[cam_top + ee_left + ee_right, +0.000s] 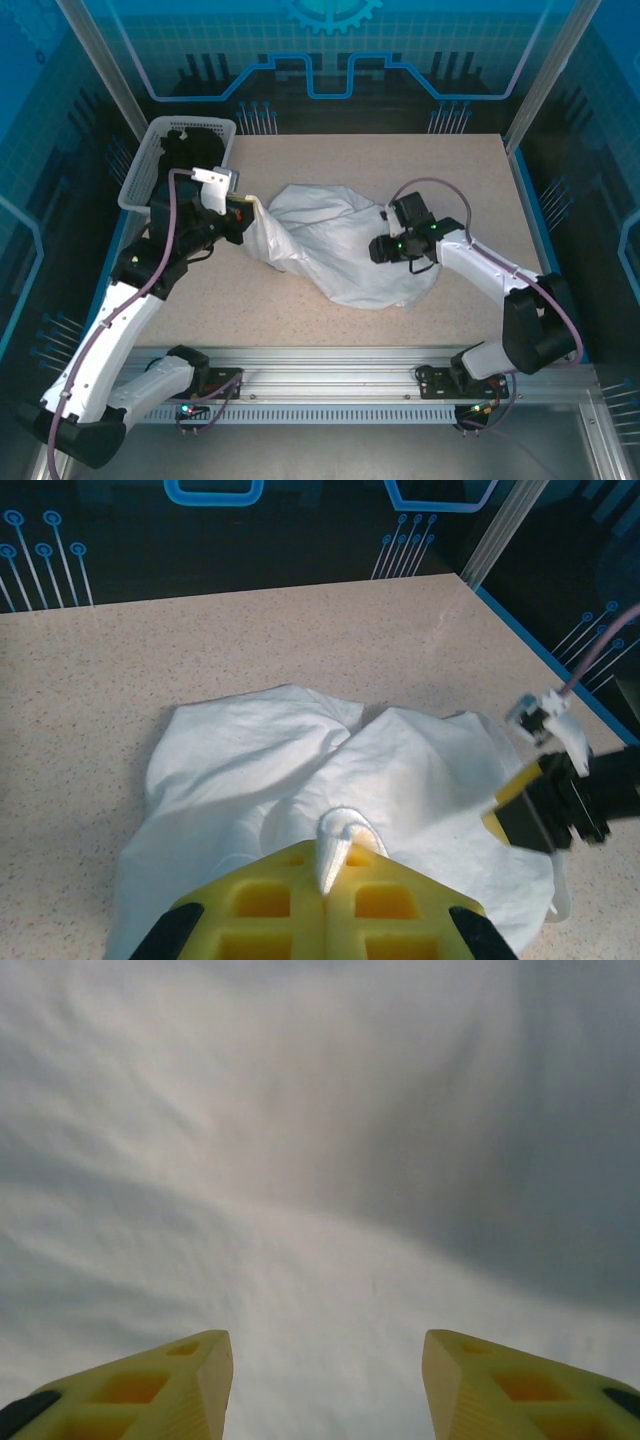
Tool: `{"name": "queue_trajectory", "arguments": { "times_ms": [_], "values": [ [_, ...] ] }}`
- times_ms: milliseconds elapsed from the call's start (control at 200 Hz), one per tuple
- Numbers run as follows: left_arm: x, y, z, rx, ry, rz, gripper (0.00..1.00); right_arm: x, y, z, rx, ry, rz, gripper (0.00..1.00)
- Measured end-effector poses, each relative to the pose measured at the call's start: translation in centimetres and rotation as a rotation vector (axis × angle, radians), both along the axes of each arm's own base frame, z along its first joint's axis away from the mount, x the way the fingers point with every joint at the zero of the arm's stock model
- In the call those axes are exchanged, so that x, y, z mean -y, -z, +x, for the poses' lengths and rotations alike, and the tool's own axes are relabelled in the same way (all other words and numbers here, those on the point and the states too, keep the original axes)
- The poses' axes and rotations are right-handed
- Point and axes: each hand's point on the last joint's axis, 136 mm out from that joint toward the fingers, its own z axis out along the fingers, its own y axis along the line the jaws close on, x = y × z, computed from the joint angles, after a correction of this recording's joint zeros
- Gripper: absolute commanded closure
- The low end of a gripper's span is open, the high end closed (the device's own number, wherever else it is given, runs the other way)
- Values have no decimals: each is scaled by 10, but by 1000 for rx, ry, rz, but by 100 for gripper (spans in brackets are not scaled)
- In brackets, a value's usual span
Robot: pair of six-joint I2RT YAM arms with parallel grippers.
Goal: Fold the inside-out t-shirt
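At the middle of the surface (420, 170) lies the inside-out t-shirt (330, 245), a white, wrinkled heap running from far left to near right, flat nowhere. I judge it light, limp and a little slippery. It will sag and bunch wherever I do not hold it, so it wants a grip at a hem or shoulder seam rather than in the loose middle, with two holds well apart to draw it flat. I cannot tell which edge is which in this crumple.

My left pincer (248, 212) is clamped tight on a small peak of cloth at the heap's left end. From the left wrist, that white fold stands pinched between the yellow fingers (270, 900). The arm rises from its base at the near left, elbow bent, wrist turned right. It is just beside the white basket (140, 175) at the far left, which holds a black garment (195, 150).

My right pincer (380, 248) sits over the heap's right side, jaws partly apart with nothing between them. From the right wrist, the fingers (180, 1380) are spread and white cloth lies close ahead. That arm comes from the near right, its forearm running left and far and its tip pointing left into the cloth.
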Motion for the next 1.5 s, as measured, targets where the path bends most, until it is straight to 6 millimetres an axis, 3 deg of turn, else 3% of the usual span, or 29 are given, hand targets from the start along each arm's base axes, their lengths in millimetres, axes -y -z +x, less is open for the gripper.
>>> {"name": "queue_trajectory", "arguments": {
  "times_ms": [235,370,495,555,665,740,810,865,910,980,1080,1186,1256,1351,1431,1501],
  "values": [
    [-23,-14,3,18,-95,27,100,48,20,-72,-132,193,-86,44],
    [-29,-18,3,31,-117,27,100,58,30,-89,-177,280,-87,43],
    [-29,-18,3,30,-117,24,100,54,47,-97,-226,335,-45,46],
    [-30,-18,3,31,-117,23,100,49,57,-99,-248,350,-12,53],
    [-29,-17,3,27,-113,19,100,40,65,-94,-259,363,36,88],
    [-30,-17,4,20,-114,10,100,37,59,-86,-224,354,50,95],
    [-34,-15,7,8,-131,-4,100,36,39,-73,-158,317,50,97],
    [-40,-15,9,-1,-155,-18,100,35,8,-55,-57,277,61,98],
    [-46,-17,11,-8,-181,-35,100,34,-30,-39,46,246,86,98],
    [-59,-30,13,7,-231,-67,100,32,-107,-13,242,193,141,98],
    [-82,-64,12,67,-310,-115,100,37,-208,2,491,124,183,97],
    [-106,-110,4,165,-392,-151,100,42,-274,-1,647,50,169,96],
    [-120,-137,-4,233,-437,-161,100,46,-296,-5,689,17,148,96],
    [-127,-165,-17,306,-465,-165,100,50,-306,-5,697,-10,129,95],
    [-127,-170,-23,322,-467,-163,100,48,-298,1,662,-28,138,94],
    [-128,-160,-20,302,-469,-152,100,39,-280,13,603,-53,164,92]
  ]
}}
